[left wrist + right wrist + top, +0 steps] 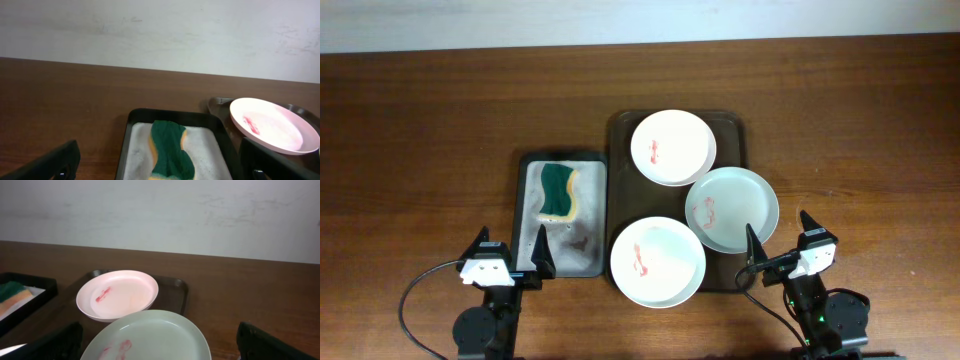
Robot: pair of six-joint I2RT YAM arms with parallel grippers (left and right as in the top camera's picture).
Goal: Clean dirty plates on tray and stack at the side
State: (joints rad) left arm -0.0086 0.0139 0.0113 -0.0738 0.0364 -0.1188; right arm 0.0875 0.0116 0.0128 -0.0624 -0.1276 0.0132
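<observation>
1. Table (440,100): brown wood with visible grain, smooth, low sheen.
2. Plates (672,147): smooth and glossy, likely plastic, though ceramic cannot be ruled out.
3. Tray (728,124), centre of the overhead view: dark brown, smooth, with a soft reflective sheen at its rim in the left wrist view.
4. Small tray (561,156), left of it: matt black rim, grey grainy-looking floor.
5. Sponge (557,192): rough green scouring face over yellow foam.
6. Wall (160,35): matt white, faintly scuffed.

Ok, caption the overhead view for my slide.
Three red-smeared plates sit on the dark brown tray, a green sponge beside them, left gripper and right gripper open.
</observation>
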